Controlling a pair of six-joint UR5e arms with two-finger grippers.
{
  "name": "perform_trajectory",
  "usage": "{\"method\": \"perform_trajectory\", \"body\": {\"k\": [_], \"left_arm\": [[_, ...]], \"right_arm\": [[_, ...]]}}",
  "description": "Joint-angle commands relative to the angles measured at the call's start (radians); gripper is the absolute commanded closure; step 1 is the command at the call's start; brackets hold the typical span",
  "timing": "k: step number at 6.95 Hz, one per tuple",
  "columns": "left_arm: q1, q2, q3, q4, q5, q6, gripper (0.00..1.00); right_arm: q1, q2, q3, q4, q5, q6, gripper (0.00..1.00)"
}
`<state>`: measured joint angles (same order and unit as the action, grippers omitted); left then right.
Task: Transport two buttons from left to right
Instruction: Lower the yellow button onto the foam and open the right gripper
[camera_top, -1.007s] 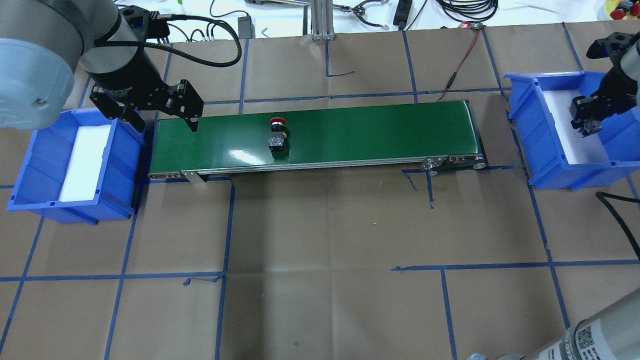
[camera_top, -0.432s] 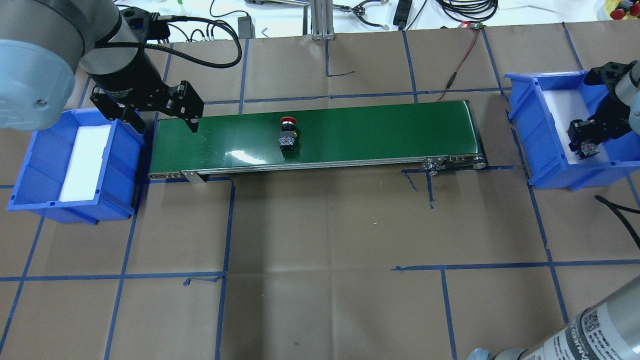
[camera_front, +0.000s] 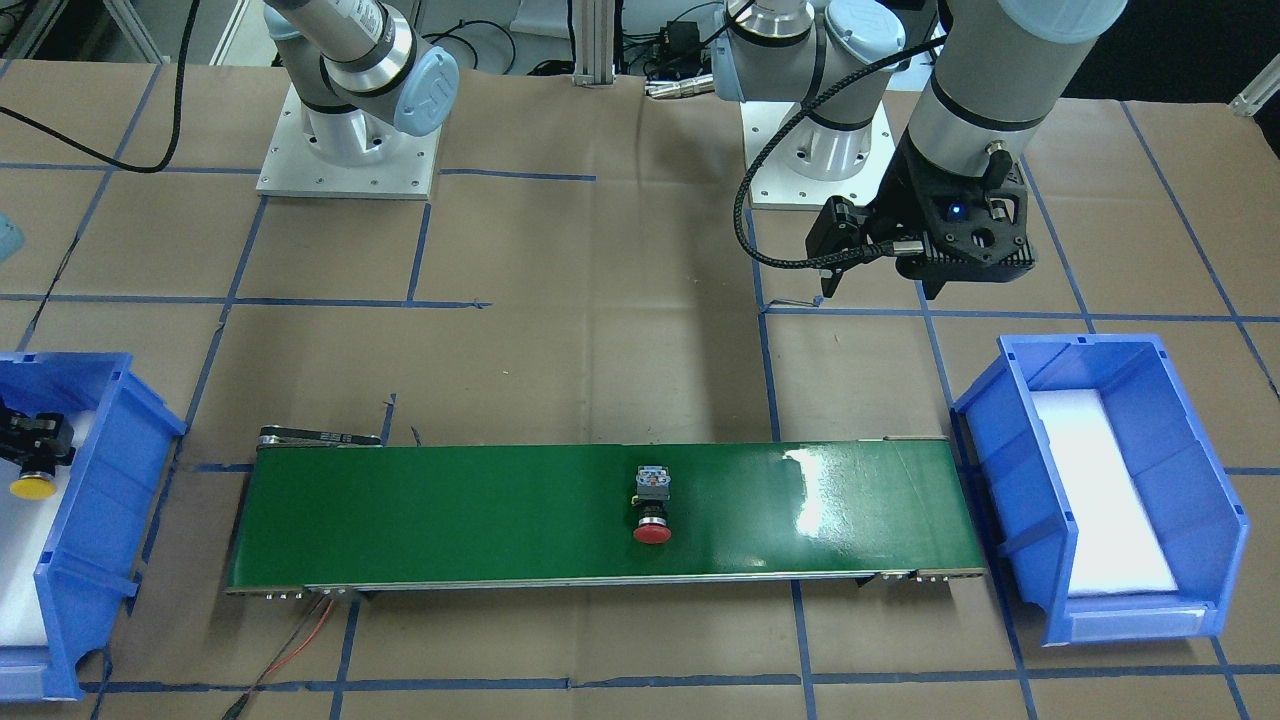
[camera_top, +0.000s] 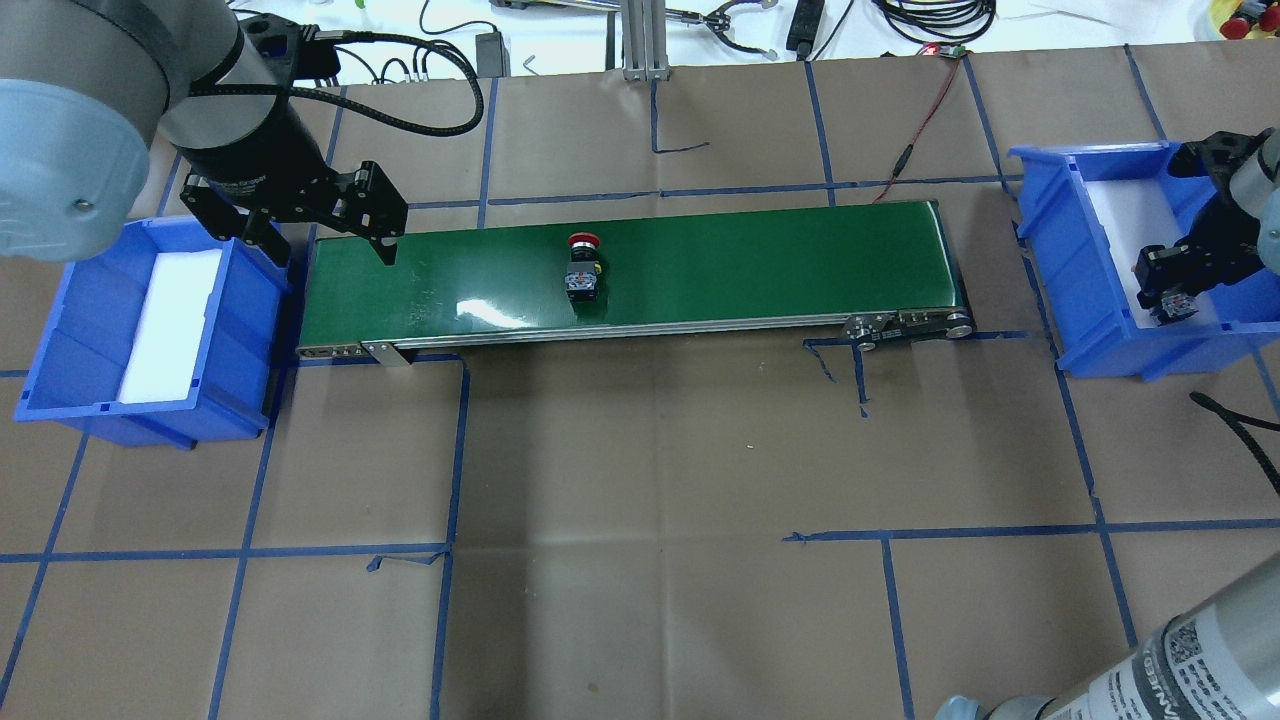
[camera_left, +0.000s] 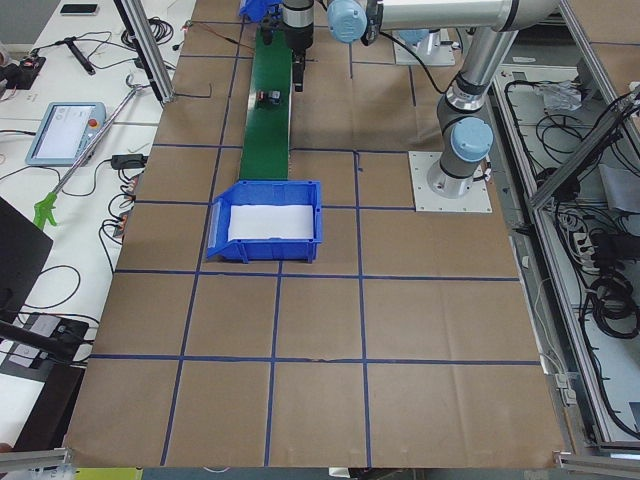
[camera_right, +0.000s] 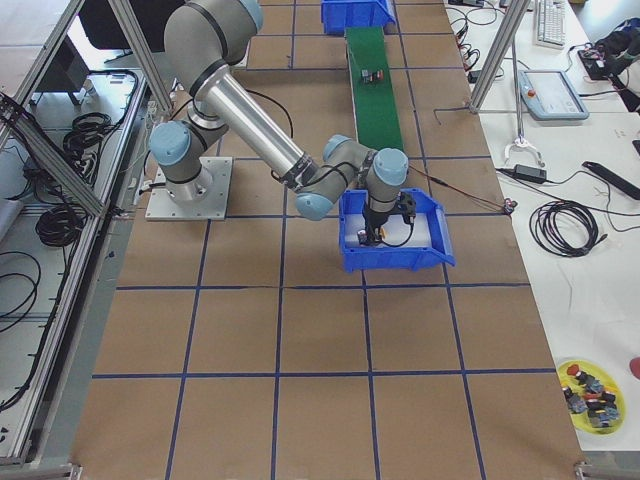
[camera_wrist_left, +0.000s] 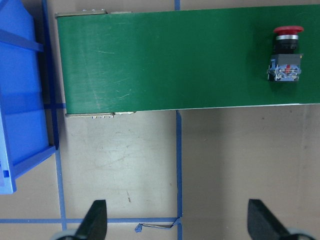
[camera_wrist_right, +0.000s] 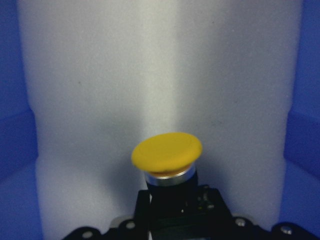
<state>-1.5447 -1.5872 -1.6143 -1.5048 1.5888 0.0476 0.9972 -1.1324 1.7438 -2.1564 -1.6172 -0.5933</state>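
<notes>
Placing step: the right gripper (camera_top: 1168, 292), clamped on the yellow button (camera_wrist_right: 167, 152), hangs inside the right bin (camera_top: 1090, 255); release comes next. The left gripper (camera_top: 325, 238) waits, fingers spread; the red button (camera_top: 581, 270) lies on the belt (camera_top: 760, 260).

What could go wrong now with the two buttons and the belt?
1. The right gripper is shut on the yellow button inside the right bin. If the green belt brings the red button to its end too soon, the button may fall into the gap before the bin.
2. The red button lies on its side, so a grasp may be awkward.
3. How high the yellow button hangs over the foam is unclear; dropped, it may bounce.
</notes>
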Motion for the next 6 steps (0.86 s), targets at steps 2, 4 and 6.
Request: {"method": "perform_trajectory", "body": {"k": [2,4,6], "left_arm": [[0.000,0.004,-0.006,0.000,-0.001,0.000,0.00],[0.000,0.004,-0.006,0.000,-0.001,0.000,0.00],[0.000,0.007,-0.007,0.000,-0.003,0.000,0.00]], "right_arm": [[0.001,-0.001,0.014,0.000,0.002,0.009,0.16],[0.004,-0.012,-0.003,0.004,0.002,0.013,0.05],[0.020,-0.064,-0.062,0.016,0.007,0.024,0.05]]}}
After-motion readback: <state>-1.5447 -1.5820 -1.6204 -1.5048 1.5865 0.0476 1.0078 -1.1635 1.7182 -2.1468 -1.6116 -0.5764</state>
